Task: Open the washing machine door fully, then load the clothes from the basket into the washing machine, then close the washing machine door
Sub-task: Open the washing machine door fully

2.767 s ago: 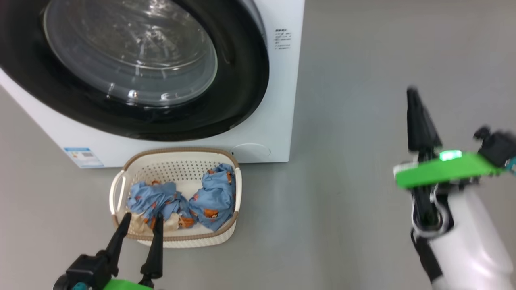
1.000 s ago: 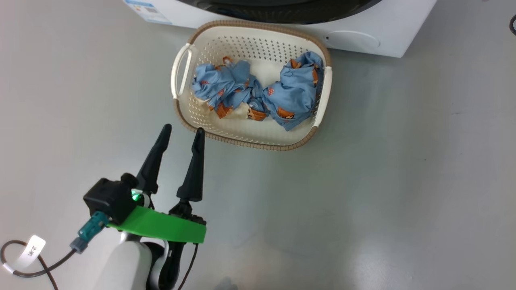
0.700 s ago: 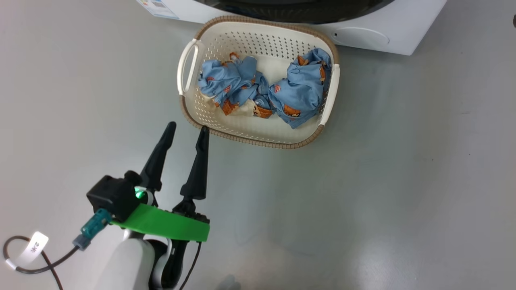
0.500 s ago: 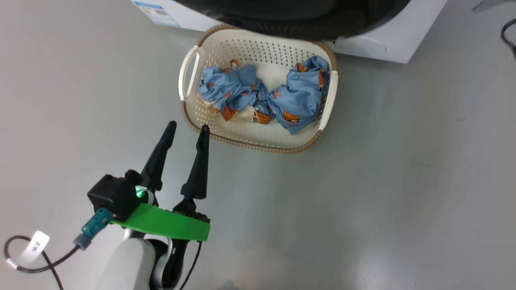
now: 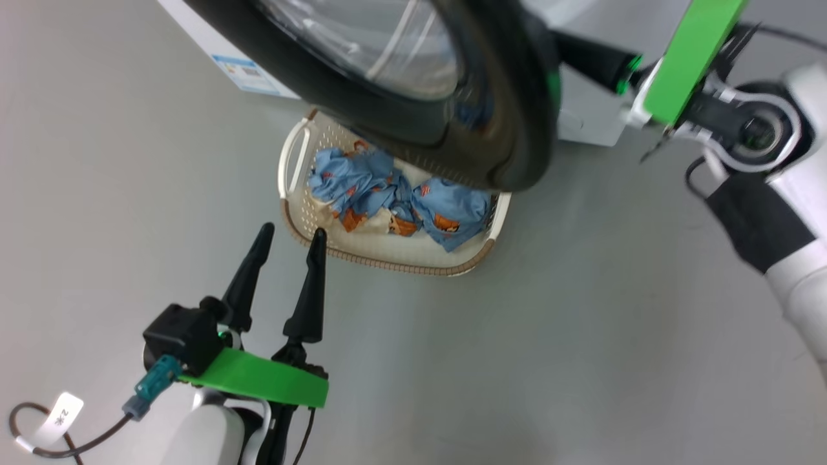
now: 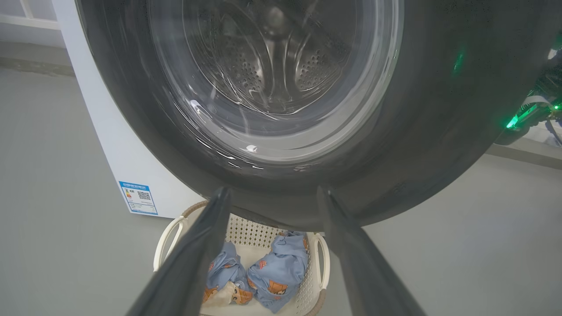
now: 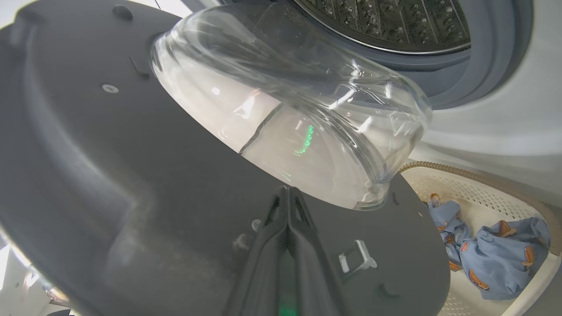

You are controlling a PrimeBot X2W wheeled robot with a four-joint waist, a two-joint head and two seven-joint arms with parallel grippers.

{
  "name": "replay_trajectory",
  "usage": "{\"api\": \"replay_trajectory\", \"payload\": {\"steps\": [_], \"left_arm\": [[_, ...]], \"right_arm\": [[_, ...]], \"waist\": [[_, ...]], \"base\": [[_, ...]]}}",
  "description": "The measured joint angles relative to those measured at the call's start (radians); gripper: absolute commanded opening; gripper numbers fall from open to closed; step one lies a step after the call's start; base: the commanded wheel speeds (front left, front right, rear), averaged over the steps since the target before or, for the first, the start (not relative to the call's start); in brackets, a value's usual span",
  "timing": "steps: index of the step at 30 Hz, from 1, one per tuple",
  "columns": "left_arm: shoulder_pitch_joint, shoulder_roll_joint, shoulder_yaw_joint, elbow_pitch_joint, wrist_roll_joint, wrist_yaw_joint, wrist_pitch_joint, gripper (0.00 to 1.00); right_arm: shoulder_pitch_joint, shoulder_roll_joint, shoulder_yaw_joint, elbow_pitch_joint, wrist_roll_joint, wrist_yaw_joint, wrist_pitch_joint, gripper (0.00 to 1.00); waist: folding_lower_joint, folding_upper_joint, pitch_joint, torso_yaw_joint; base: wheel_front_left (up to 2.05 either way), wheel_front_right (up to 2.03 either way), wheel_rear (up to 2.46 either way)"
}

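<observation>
The washing machine door (image 5: 504,129) has a glossy black rim and a clear glass bowl (image 7: 290,118), and it stands partly swung out over the basket (image 5: 387,265). My right gripper (image 7: 287,193) is shut, its tips against the door's dark inner face. In the head view, the right gripper (image 5: 585,55) reaches behind the door's edge. Two light blue bundles of clothes (image 5: 362,187) lie in the cream basket. My left gripper (image 5: 291,232) hangs open and holds nothing, just short of the basket's near rim. The washing machine (image 5: 588,119) shows its steel drum (image 7: 395,22) and grey gasket (image 7: 483,66).
The basket (image 6: 169,232) sits on grey floor right in front of the washer, under the door's lower rim. A blue label (image 5: 249,72) marks the washer's lower left corner. Open floor spreads to the right of the basket. A cable with a white tag (image 5: 61,413) trails from my left wrist.
The door has swung outward from the washer and now overhangs the basket. My right arm has come into the head view at the upper right. The head camera has shifted. The left gripper stays open.
</observation>
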Motion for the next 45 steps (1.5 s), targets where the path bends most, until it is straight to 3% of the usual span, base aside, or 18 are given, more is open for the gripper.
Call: {"api": "replay_trajectory", "payload": {"steps": [23, 39, 42, 43, 44, 45], "left_arm": [[0.108, 0.004, 0.021, 0.003, 0.026, 0.000, 0.000, 1.00], [0.139, 0.006, 0.040, 0.013, 0.037, 0.000, 0.000, 1.00], [0.146, 0.012, 0.045, 0.018, 0.038, 0.000, 0.000, 1.00], [0.151, 0.016, 0.045, 0.020, 0.038, 0.000, 0.000, 1.00], [0.156, 0.019, 0.045, 0.023, 0.038, 0.000, 0.000, 1.00], [0.157, 0.022, 0.045, 0.025, 0.038, 0.000, 0.000, 1.00]], "right_arm": [[0.232, 0.056, 0.147, -0.202, 0.015, 0.000, 0.029, 0.00], [0.284, 0.114, 0.185, -0.198, 0.016, 0.000, -0.009, 0.02], [0.310, 0.112, 0.178, -0.185, 0.016, 0.000, -0.035, 0.42], [0.321, 0.109, 0.176, -0.181, 0.016, 0.000, -0.044, 0.65], [0.332, 0.105, 0.174, -0.176, 0.016, 0.000, -0.052, 0.95], [0.342, 0.101, 0.173, -0.171, 0.015, 0.000, -0.061, 1.00]], "waist": [[0.0000, 0.0000, -0.155, 0.010], [0.0000, 0.0000, -0.219, 0.030], [0.0000, 0.0000, -0.232, 0.019], [0.0000, 0.0000, -0.236, 0.015], [0.0000, 0.0001, -0.240, 0.010], [0.0000, 0.0000, -0.244, 0.006]], "base": [[0.00, 0.00, 0.00], [0.00, 0.00, 0.00], [0.00, 0.00, 0.00], [0.00, 0.00, 0.00], [0.00, 0.00, 0.00], [0.00, 0.00, 0.00]]}}
